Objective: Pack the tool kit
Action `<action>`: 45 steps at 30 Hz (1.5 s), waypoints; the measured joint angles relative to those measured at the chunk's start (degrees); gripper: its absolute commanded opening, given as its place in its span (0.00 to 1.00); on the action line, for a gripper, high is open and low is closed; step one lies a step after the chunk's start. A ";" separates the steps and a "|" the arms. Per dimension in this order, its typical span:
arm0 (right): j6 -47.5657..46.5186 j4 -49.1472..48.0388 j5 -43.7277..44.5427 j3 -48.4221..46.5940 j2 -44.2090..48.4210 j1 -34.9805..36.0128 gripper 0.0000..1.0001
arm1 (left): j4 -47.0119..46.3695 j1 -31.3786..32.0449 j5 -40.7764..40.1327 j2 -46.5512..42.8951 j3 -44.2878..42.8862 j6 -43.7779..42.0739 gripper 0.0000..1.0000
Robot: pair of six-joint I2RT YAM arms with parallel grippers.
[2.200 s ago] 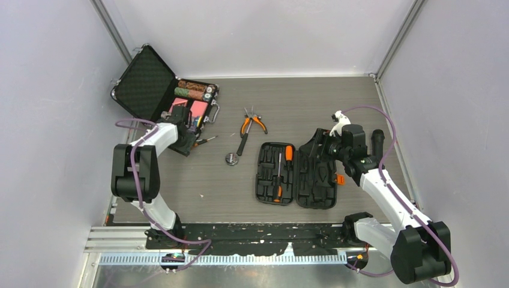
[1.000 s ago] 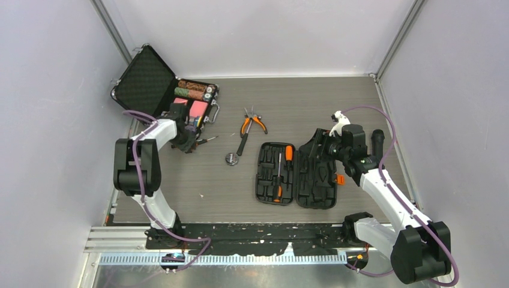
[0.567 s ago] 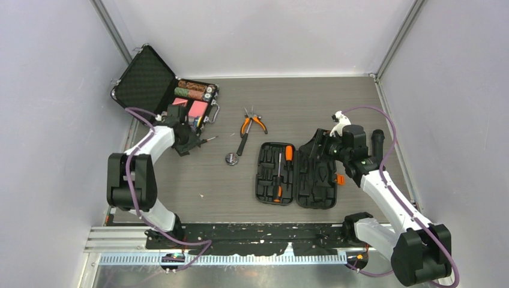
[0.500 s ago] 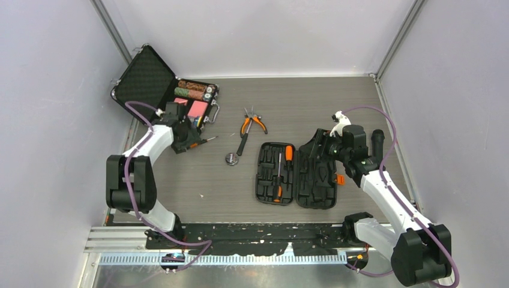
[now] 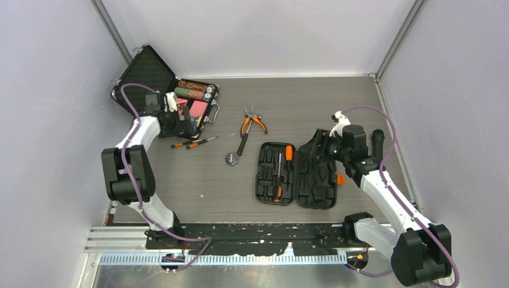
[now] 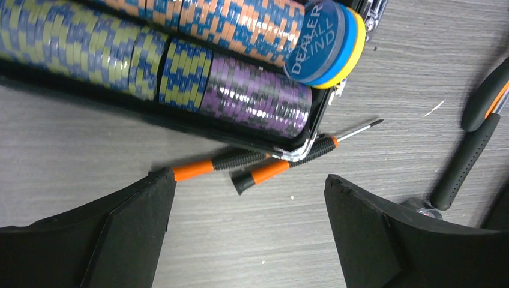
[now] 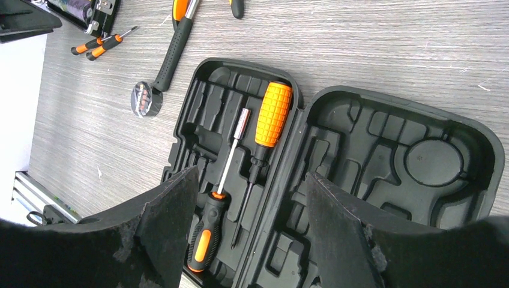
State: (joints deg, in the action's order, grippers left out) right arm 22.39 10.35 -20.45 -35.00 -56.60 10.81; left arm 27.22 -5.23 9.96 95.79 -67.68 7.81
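Observation:
The tool kit [image 5: 318,191] lies open on the table right of centre. Its left half holds an orange-handled screwdriver [image 7: 273,114] and a black-and-orange screwdriver [image 7: 204,240]; the right half [image 7: 414,156] has bare slots. My right gripper [image 7: 251,175] hovers open above the kit's hinge, holding nothing. Two small orange-and-black screwdrivers [image 6: 219,162] [image 6: 288,162] lie side by side on the table against the corner of the poker-chip case [image 6: 252,135]. My left gripper [image 6: 249,179] is wide open just short of them, touching neither. From above they lie at the case's near corner [image 5: 182,144] [image 5: 201,141].
Orange-handled pliers [image 5: 255,122] and a black-handled tool [image 5: 242,144] lie between the two cases, with a small round item [image 5: 231,158] beside them. The poker-chip briefcase [image 5: 150,81] stands open at the back left with rows of chips [image 6: 180,72]. Walls enclose the table.
My left gripper has opened and drawn back toward the poker-chip case. A small screwdriver that it was shut on now lies on the table beside the other one. The right arm has not moved.

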 measured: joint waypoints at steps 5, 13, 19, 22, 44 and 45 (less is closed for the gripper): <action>-0.04 0.00 -0.35 0.00 0.00 0.00 0.70 | -0.57 -2.16 7.61 5.20 -2.84 -2.51 0.97; -0.07 -0.02 -0.87 0.00 0.00 0.00 0.70 | -0.79 -4.44 15.63 9.97 -2.84 -0.55 0.96; -0.07 -0.02 -1.16 0.00 0.00 0.00 0.70 | -0.74 -5.84 18.12 11.76 -2.86 -0.31 0.92; -0.07 -0.02 -1.31 0.00 0.00 0.00 0.70 | -0.37 -5.77 19.50 12.28 -2.93 -0.31 0.90; 0.00 -0.44 -2.64 0.00 0.98 -0.02 0.70 | 6.29 3.15 17.35 5.68 5.14 6.64 0.80; 0.02 -0.52 -2.67 0.00 1.01 -0.02 0.70 | 6.49 3.93 16.63 5.42 5.40 6.99 0.80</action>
State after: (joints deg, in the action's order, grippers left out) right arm 22.41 9.82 -23.11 -35.00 -55.59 10.79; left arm 33.71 -1.30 26.59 101.21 -62.28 14.81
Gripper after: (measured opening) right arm 0.701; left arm 0.799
